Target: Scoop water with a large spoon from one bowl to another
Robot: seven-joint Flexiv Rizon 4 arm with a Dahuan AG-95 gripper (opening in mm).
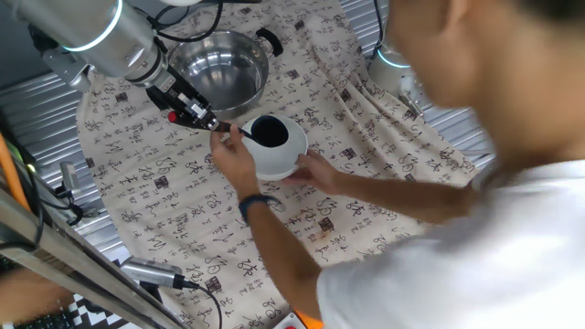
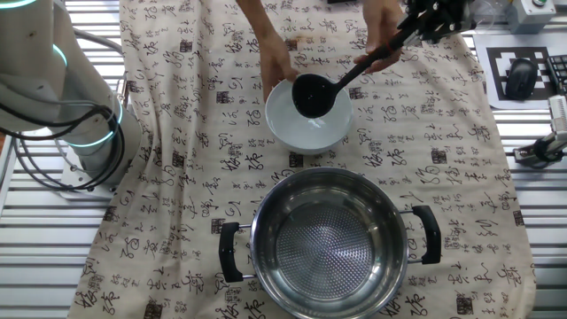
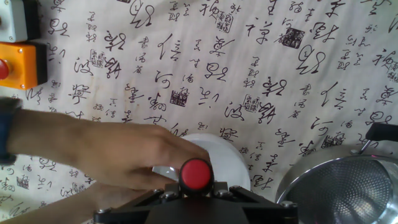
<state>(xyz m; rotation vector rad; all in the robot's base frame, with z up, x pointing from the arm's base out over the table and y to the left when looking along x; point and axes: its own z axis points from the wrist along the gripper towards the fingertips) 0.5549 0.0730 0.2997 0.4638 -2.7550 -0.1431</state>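
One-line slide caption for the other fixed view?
Black plastic ladle held over the plain white bowl, a person's hands beside it; shiny steel two-handled pot in front.

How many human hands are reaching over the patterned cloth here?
2: one hand at the black plastic ladle's thin handle, the other hand touching the plain white bowl's rim. No others visible.

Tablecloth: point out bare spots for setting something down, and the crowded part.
Free: the tablecloth left of the white bowl and steel pot, and the patch right of the bowl. Crowded: around the bowl, with the ladle, a person's hands and the end effector.
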